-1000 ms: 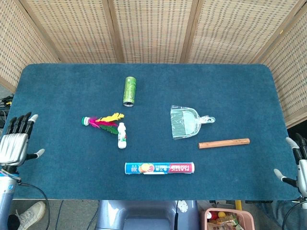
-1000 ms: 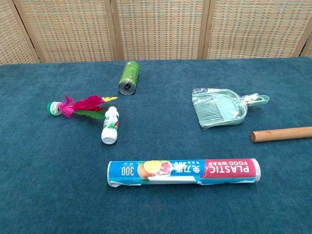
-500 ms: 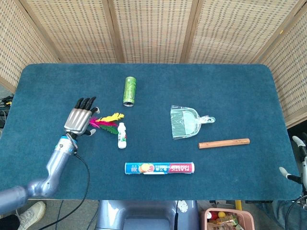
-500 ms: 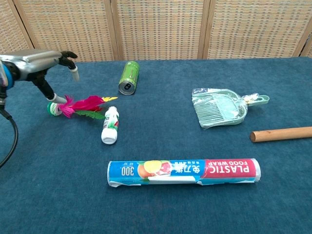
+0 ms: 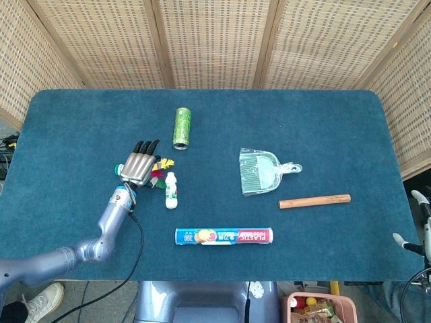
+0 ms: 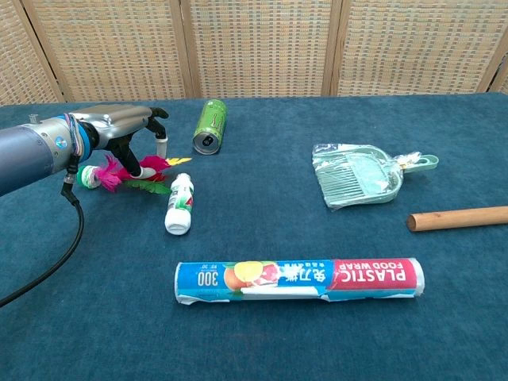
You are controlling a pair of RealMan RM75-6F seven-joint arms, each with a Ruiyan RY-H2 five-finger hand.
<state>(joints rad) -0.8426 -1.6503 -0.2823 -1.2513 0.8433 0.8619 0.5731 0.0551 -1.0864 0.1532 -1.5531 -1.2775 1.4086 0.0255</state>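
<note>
Left hand [image 6: 119, 127] hovers directly over the feather shuttlecock [image 6: 127, 173], fingers spread and arched down, nothing pinched. Shuttlecock lies flat, long axis left-right, base leftward, just left of the small white bottle [image 6: 180, 204]. Right hand [image 5: 421, 232] sits far off at the table edge [image 5: 377, 97], fingers apart.

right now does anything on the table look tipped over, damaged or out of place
Nothing looks spilled or broken. The green can and the small white bottle both lie on their sides, and the food wrap box looks crumpled at its left end. The left hand hovers over the feathered shuttlecock.
</note>
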